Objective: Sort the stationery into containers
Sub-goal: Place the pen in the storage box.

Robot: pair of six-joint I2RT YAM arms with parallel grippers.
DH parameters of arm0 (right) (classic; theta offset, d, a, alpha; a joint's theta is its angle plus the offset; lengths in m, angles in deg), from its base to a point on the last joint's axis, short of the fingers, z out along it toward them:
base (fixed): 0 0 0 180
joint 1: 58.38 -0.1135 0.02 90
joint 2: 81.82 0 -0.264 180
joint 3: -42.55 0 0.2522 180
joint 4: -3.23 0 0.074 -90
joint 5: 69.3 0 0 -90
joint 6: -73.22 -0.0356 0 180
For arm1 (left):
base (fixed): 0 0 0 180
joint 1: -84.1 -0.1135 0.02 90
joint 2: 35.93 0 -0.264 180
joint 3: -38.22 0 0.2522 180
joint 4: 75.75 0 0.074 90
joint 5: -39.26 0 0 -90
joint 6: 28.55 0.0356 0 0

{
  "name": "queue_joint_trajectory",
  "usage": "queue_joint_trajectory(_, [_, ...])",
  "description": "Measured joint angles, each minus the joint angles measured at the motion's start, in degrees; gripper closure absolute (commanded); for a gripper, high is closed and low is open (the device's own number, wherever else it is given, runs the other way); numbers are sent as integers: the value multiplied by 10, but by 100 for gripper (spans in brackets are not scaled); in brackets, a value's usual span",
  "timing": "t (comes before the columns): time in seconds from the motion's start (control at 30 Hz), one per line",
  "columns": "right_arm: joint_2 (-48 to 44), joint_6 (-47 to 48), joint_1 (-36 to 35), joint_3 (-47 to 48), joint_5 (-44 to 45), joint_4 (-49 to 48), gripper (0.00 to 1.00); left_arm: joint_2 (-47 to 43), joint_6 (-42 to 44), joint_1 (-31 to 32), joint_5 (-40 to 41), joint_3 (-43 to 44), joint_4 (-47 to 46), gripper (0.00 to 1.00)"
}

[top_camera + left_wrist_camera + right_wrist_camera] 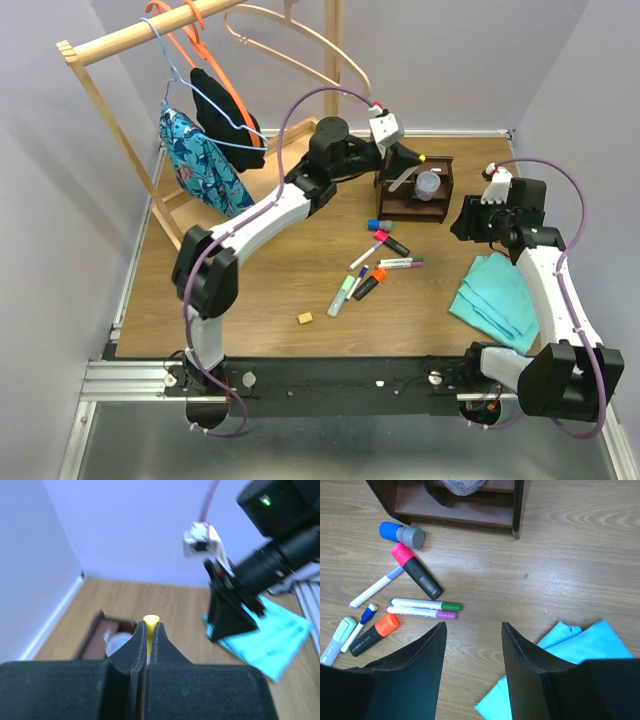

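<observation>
Most of the stationery lay loose on the table (250, 300), in a scatter in front of the desk organizer (410, 210). Noted there:
- blue-and-grey capped piece (402, 532), nearest the organizer
- pink-capped highlighter (417, 572)
- white pen (372, 590) with a pale violet tip
- green-capped marker (425, 604) and purple-capped marker (422, 613), side by side and touching
- orange highlighter (370, 634), blue pen (361, 622) and green highlighter (337, 637), bunched together
- tan eraser cube (305, 318), alone and well apart toward the near edge

Inside the organizer only the grey cup (427, 185) could be made out. Whether any compartment already held pens could not be told. Judged progress: early, nearly the whole lot yet to be sorted.

Left gripper (148, 630): jaws pressed fully together on a slim yellow-tipped pen (151, 621), the tip poking out just above the pads. The top view put it directly over the organizer with the pen hanging down toward the compartments. The wrist view showed the cup below it. Looked like a drop-in under way, not yet released.

Right gripper (472, 640): jaws apart, nothing between them and nothing touched. It hovered over bare wood between the markers and the folded teal cloth (580, 650).
</observation>
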State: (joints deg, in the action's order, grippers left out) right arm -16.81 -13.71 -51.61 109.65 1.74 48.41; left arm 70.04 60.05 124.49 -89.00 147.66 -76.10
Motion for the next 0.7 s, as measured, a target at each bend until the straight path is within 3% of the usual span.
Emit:
queue_joint_trajectory(0.07, [1,0,0,0,0,0,44,52,-20,-2,-2,24,-86,100])
queue_joint_trajectory(0.17, [3,0,1,0,0,-1,44,125,-27,-3,8,67,-142,100])
queue_joint_trajectory(0.37, [5,0,8,0,0,0,44,220,-22,-10,38,144,-159,100])
queue_joint_trajectory(0.7, [6,1,19,0,0,0,44,251,-8,-28,55,190,-183,100])
